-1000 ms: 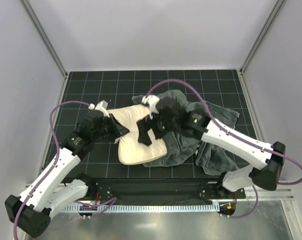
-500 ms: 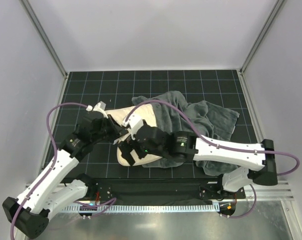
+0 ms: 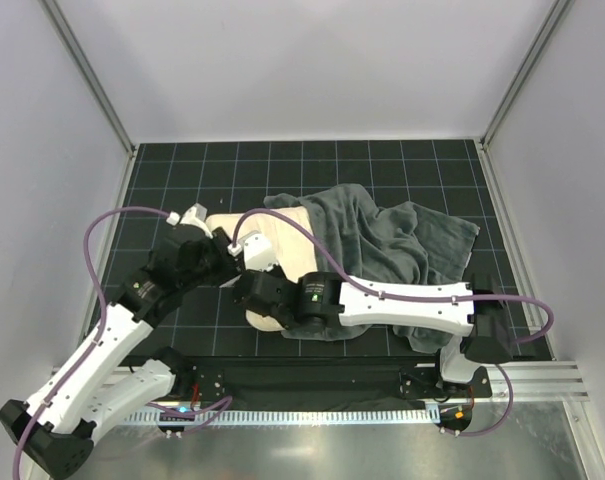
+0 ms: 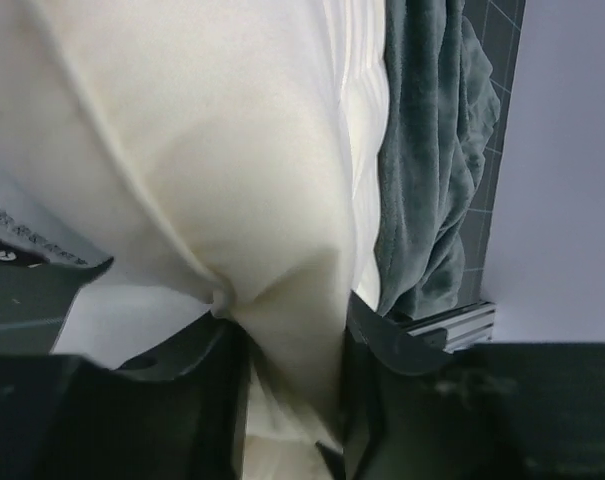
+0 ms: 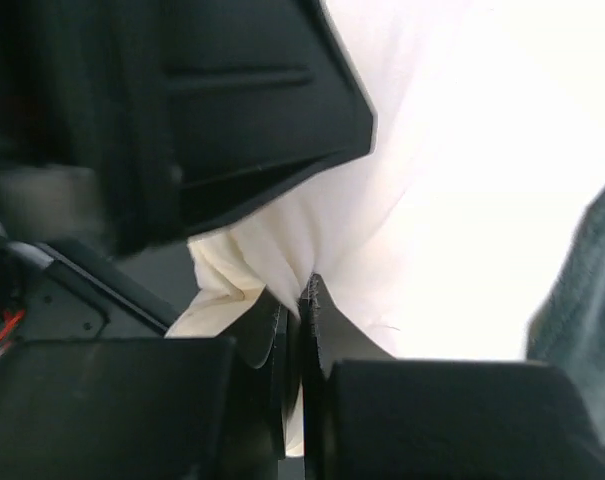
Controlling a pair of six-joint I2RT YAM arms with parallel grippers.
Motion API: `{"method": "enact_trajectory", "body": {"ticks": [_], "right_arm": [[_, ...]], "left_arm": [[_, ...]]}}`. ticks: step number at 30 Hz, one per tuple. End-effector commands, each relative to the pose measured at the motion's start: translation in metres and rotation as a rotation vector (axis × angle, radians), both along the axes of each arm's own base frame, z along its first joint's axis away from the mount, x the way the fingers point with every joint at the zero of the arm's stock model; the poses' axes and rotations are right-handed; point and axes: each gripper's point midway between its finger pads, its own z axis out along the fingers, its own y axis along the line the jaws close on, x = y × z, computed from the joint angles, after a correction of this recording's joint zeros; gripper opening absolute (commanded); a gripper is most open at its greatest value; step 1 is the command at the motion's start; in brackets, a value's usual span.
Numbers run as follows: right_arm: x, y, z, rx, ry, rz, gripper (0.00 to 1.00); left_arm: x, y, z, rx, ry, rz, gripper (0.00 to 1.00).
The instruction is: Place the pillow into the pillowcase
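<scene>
On the table (image 3: 182, 160), whose top is a black mat with a grid, you will find the pillowcase (image 3: 382, 235) as the largest item. It lies crumpled, with its grey plush side up, and reaches from the middle of the table toward the right edge. Its left part lies under the right side of the pillow (image 3: 282, 245).

The pillow lies left of the middle of the table, with its near end close to the near edge. You can see its cream cloth. A purple cable from the right arm arcs across the top of it.

Note that both arms meet at the pillow's left side. The left arm reaches in from the near left corner. The right arm stretches across the near edge from the right, over the pillowcase.

Check the left gripper (image 4: 287, 350) in the left wrist view. Its fingers (image 4: 207, 390) stand a little apart, and a gathered fold of the pillow fills the gap and touches both. The cloth puckers just above them.

Check the right gripper (image 5: 300, 305) in the right wrist view. Its fingers (image 5: 332, 335) are pressed almost together and pinch a thin fold of the pillow's cloth, which bunches at the tips.
</scene>
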Motion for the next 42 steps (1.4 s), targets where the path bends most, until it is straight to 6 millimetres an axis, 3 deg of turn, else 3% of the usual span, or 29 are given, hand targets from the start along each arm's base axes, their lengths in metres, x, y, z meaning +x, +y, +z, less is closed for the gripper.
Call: {"method": "enact_trajectory", "body": {"ticks": [1,2,3,5,10,15,17,18,21,23,25,26,28,29,31,32,42], "right_arm": [[0.012,-0.021,0.012,-0.004,-0.025,-0.121,0.04],[0.011,-0.022,0.016,0.007,-0.025,-0.121,0.04],[0.010,-0.025,0.026,0.037,-0.024,-0.119,0.04],[0.009,-0.028,0.037,0.074,-0.023,-0.117,0.04],[0.020,-0.053,0.075,0.212,-0.001,-0.151,0.04],[0.025,-0.074,0.116,0.358,-0.011,-0.165,0.04],[0.026,-0.084,0.138,0.421,-0.023,-0.163,0.04],[0.026,-0.086,0.145,0.435,-0.029,-0.156,0.04],[0.025,-0.094,0.178,0.523,-0.059,-0.133,0.04],[0.025,-0.098,0.197,0.563,-0.076,-0.121,0.04],[0.025,-0.106,0.213,0.595,-0.094,-0.119,0.04],[0.025,-0.108,0.217,0.604,-0.100,-0.120,0.04],[0.026,-0.113,0.224,0.624,-0.110,-0.125,0.04],[0.027,-0.115,0.225,0.630,-0.113,-0.130,0.04],[0.028,-0.119,0.227,0.649,-0.119,-0.135,0.04],[0.029,-0.121,0.228,0.658,-0.120,-0.139,0.04],[0.038,-0.133,0.233,0.711,-0.147,-0.173,0.04]], "left_arm": [[-0.001,-0.015,0.084,-0.167,-0.195,-0.054,0.54],[-0.002,-0.012,0.089,-0.150,-0.211,-0.057,0.65],[0.001,-0.006,0.088,-0.123,-0.217,-0.031,0.84],[-0.004,0.003,0.085,-0.070,-0.199,-0.026,0.99],[-0.012,0.036,0.105,0.056,-0.262,0.035,1.00],[-0.022,0.048,0.104,0.062,-0.278,0.059,1.00],[-0.023,0.048,0.094,0.058,-0.266,0.057,1.00],[-0.021,0.046,0.093,0.047,-0.270,0.058,1.00],[-0.019,0.030,0.065,0.019,-0.213,0.015,1.00],[-0.011,0.014,0.042,-0.028,-0.182,-0.006,1.00],[-0.003,-0.008,0.034,-0.094,-0.172,-0.059,1.00],[-0.002,-0.014,0.012,-0.103,-0.127,-0.066,1.00],[0.007,-0.027,-0.010,-0.116,-0.077,-0.083,1.00],[0.015,-0.033,-0.009,-0.141,-0.101,-0.082,1.00],[0.022,-0.041,-0.034,-0.142,-0.050,-0.081,1.00],[0.028,-0.047,-0.032,-0.166,-0.067,-0.083,1.00],[0.027,-0.061,-0.084,-0.240,0.113,0.053,1.00]]}}
